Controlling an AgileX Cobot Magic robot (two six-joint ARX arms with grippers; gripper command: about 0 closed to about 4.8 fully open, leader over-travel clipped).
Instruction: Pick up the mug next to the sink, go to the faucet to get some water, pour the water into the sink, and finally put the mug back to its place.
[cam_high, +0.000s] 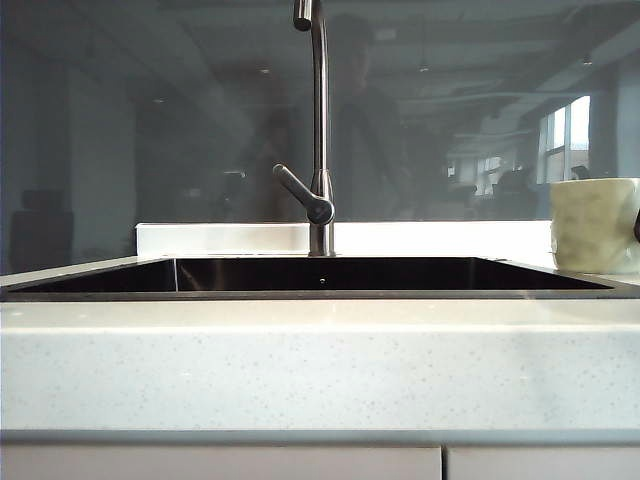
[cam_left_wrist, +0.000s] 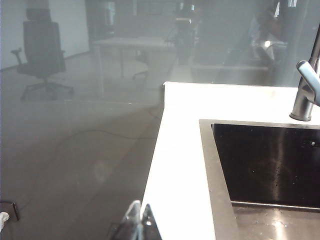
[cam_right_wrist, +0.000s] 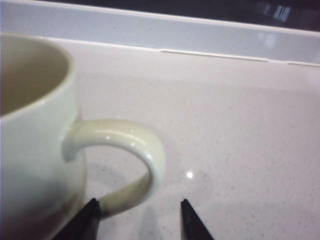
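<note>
Mug (cam_right_wrist: 35, 145), glossy with looped handle, sits before right tool (cam_right_wrist: 140, 220), about half open; left tool (cam_left_wrist: 139, 222) closed, empty.

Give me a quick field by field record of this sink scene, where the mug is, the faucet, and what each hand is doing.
mug: upright on the countertop right of the sink, not held
mug handle: points toward the right hand
faucet: behind the sink at its middle, lever angled to the left in the exterior view
right hand: open, fingertips low at the mug handle, not closed on it
left hand: shut, holding nothing, back by the sink's left corner
task stage: mug not yet picked up
</note>
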